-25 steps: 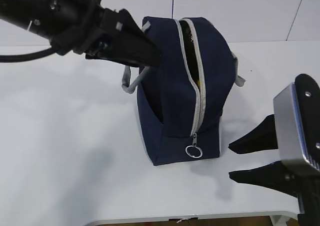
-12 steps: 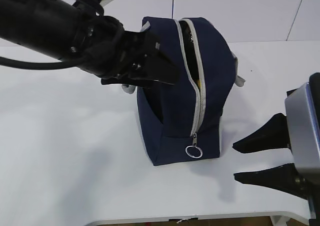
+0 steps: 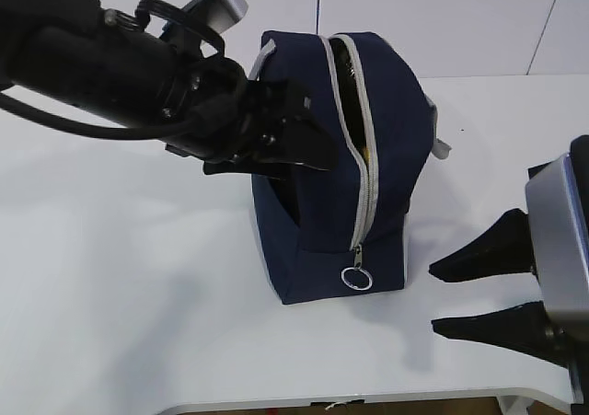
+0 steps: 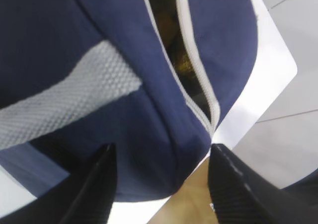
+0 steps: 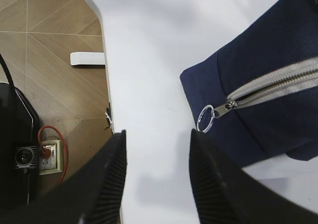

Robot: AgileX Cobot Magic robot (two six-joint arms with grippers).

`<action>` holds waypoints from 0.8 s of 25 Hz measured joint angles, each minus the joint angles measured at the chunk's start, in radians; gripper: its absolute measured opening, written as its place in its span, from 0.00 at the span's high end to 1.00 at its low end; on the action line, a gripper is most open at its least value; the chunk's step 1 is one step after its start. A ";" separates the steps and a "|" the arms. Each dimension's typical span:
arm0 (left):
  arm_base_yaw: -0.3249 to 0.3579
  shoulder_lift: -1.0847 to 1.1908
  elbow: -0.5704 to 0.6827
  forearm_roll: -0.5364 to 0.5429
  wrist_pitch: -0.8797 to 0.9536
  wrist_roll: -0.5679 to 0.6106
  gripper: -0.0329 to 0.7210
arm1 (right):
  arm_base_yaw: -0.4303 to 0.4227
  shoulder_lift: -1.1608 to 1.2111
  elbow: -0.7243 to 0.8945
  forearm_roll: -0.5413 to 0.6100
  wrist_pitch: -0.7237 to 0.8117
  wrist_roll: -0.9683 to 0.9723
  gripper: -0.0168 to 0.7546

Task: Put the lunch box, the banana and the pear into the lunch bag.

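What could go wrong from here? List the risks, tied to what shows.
1. The left claw is pressed against the side of the lunch bag; a push might tip or slide the upright bag.
2. The zipper gapes only narrowly, so a yellow item inside could snag the opening if the bag is squeezed.
3. The right claw waits open, apart from the ring pull; closing the zipper would need a careful approach.

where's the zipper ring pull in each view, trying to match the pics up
Exterior view: the ring pull hangs low on the lunch bag's near end, centre of the picture.
Left wrist view: not in it; only the upper stretch of the grey zipper shows.
Right wrist view: right of centre, lying at the bag's corner over the white table.
Shared landmark: the grey zipper, running along the navy fabric.
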 joint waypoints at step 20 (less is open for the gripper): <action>0.000 0.002 0.000 0.003 0.002 0.030 0.97 | 0.000 0.043 0.000 0.060 -0.006 -0.045 0.51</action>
